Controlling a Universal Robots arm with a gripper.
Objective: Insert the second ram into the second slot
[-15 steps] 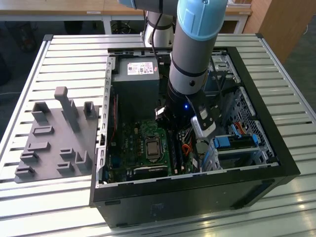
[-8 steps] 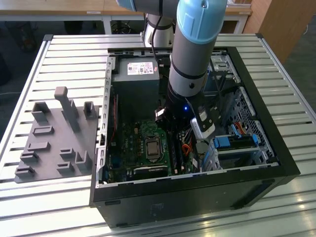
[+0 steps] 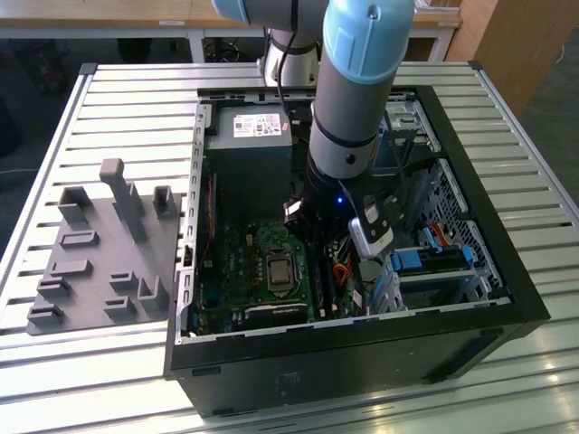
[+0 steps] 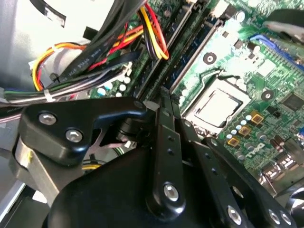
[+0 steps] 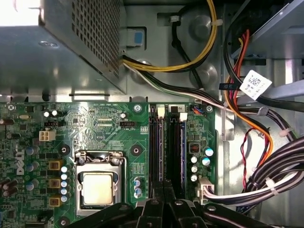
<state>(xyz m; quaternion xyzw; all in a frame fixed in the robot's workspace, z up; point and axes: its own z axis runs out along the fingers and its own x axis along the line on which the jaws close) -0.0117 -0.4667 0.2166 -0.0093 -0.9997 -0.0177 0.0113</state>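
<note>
Where the slots (image 5: 167, 142) begin, fingers (image 5: 164, 187) together, cables (image 5: 247, 118) close beside.

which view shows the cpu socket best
The first wrist view: the cpu socket faces the camera squarely, nothing over it. The second wrist view shows it tilted, beside the gripper's black links. In the exterior view it is small, beside the arm.
</note>
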